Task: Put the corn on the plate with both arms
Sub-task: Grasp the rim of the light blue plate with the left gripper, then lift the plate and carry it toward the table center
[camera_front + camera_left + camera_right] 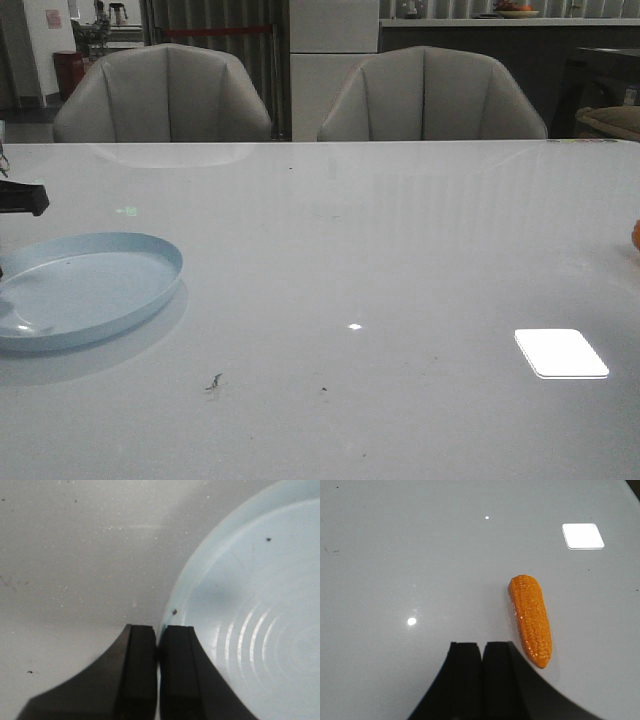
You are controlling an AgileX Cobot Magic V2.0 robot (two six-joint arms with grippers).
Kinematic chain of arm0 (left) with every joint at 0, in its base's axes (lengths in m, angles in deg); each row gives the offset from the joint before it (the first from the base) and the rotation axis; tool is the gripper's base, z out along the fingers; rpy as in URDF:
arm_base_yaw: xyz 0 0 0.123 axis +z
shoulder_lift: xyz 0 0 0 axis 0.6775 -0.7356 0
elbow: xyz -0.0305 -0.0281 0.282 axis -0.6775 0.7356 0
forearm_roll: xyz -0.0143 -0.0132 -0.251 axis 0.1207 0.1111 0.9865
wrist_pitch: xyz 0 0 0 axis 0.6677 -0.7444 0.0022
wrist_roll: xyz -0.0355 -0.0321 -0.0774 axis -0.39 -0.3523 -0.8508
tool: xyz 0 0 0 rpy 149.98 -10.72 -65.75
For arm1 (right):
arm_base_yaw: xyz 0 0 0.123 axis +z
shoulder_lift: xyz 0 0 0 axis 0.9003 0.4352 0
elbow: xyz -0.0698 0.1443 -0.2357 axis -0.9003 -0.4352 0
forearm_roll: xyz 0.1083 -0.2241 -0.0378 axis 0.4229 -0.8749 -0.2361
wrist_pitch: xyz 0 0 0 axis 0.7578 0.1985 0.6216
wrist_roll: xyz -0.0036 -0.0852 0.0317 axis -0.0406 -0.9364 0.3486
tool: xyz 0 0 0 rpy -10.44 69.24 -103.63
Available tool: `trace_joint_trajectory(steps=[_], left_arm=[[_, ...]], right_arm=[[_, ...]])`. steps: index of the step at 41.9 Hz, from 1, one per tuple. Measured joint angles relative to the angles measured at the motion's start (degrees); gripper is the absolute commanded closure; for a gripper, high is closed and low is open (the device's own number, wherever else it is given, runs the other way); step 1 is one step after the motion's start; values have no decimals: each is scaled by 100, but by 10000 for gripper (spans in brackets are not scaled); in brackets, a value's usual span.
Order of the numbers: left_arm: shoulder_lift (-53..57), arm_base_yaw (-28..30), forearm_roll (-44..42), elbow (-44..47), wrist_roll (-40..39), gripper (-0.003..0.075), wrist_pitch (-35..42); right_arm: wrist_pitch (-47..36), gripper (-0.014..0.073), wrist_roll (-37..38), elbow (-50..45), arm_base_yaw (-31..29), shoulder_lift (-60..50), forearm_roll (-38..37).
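The right gripper [482, 652] is hovering clenched and empty over the table [420, 555], with the corn [531, 620] lying just beside its fingers, ungrasped. The left gripper [159, 645] is also clenched, holding the plate's [240, 620] rim. Pickup seems just begun; next, the left claw likely needs to lift the plate.

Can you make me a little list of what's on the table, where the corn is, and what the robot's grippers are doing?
corn: orange corn lying flat on the white table, not held, not on the plate
plate: pale blue plate, on the table's left side, nothing on it
left gripper: left gripper shut on the plate's rim, holding it
right gripper: right gripper shut, empty, beside the corn
behind the table: two grey chairs
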Motion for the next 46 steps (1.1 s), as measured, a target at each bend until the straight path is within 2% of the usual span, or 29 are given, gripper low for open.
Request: trace_joint_trajectory(steps=[6, 18, 26, 34, 39, 46], left_arm=[[-23, 0, 0, -362, 0, 629, -274], [-46, 0, 53, -1684, 0, 629, -1178], [-46, 0, 634, -2441, 0, 629, -1577], [-46, -42, 1390, -2800, 0, 629, -1745], [-46, -237, 1490, -2809, 0, 629, -1877], [-46, -827, 1534, -2809, 0, 629, -2002]], right_arm=[[0, 524, 0, 0, 0, 0, 0], [0, 524, 0, 0, 0, 0, 0], [0, 524, 0, 0, 0, 0, 0], [0, 524, 0, 0, 0, 0, 0], [0, 524, 0, 0, 0, 0, 0], [0, 524, 0, 0, 0, 0, 0]])
